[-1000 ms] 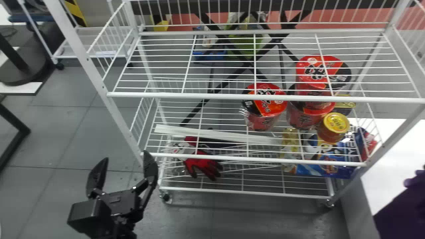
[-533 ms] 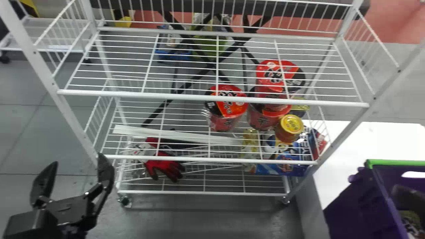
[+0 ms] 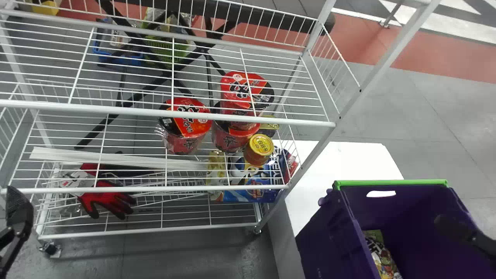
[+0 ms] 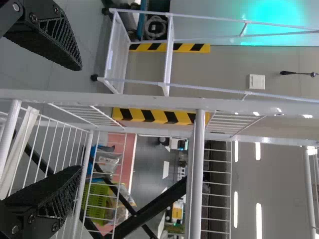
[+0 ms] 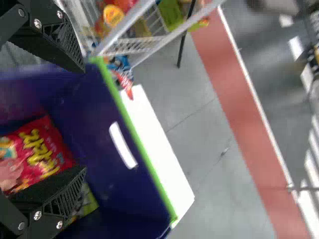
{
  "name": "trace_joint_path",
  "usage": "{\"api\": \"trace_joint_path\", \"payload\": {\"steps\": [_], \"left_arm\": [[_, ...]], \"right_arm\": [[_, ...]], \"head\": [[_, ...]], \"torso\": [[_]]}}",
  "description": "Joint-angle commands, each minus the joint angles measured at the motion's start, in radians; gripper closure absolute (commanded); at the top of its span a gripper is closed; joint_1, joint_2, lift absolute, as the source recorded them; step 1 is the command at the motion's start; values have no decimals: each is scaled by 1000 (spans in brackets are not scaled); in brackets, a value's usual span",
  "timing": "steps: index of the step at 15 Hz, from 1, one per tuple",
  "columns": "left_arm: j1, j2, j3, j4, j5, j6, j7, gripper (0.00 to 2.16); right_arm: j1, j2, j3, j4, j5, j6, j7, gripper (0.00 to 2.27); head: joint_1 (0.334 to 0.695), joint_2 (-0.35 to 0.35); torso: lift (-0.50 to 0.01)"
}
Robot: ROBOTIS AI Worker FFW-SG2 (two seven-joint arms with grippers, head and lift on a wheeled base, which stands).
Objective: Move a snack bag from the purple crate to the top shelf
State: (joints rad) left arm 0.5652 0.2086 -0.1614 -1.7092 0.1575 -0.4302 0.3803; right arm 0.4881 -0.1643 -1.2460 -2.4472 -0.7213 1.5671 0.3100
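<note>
the purple crate [image 3: 323, 236] stands on the white table [image 3: 352, 157], its green rim running along the far side. a slanting post [image 3: 358, 91] of the rack rises just beside the table, so that is the edge to mind on the way across. the top shelf [image 3: 116, 111] has a front rail along its near edge and a wire guard at its right end, with open space above the wires between the two. grey floor spreads out beyond the table and crate.

the right gripper [image 3: 459, 228] is over the crate's mouth, its jaws spread well apart. a red snack bag [image 5: 37, 149] lies inside the crate, farther off than the jaws, and one finger hides part of it; whether they touch i can't tell. a second bag [image 3: 383, 257], green at one end, also lies in the crate, near the wall on the rack side. the left gripper [image 3: 19, 217] is in front of the rack's left end, jaws spread wide too.

the red bag has large yellow lettering. under the top shelf sit red tubs [image 3: 184, 141] with bold characters on their lids, and a jar [image 3: 259, 149] with a printed yellow lid.
</note>
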Motion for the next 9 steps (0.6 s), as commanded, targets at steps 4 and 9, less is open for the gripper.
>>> {"api": "trace_joint_path", "payload": {"steps": [4, 9], "left_arm": [[-8, -2, 0, 16, 5, -6, 0, 110], [-13, -5, 2, 19, 5, -15, 8, 110]], "right_arm": [[-52, -161, 212, 399, 284, 5, 106, 144], [-191, -308, 362, 761, 465, 5, 250, 144]], "head": [[695, -350], [695, -350]], "torso": [[-456], [-456]]}}
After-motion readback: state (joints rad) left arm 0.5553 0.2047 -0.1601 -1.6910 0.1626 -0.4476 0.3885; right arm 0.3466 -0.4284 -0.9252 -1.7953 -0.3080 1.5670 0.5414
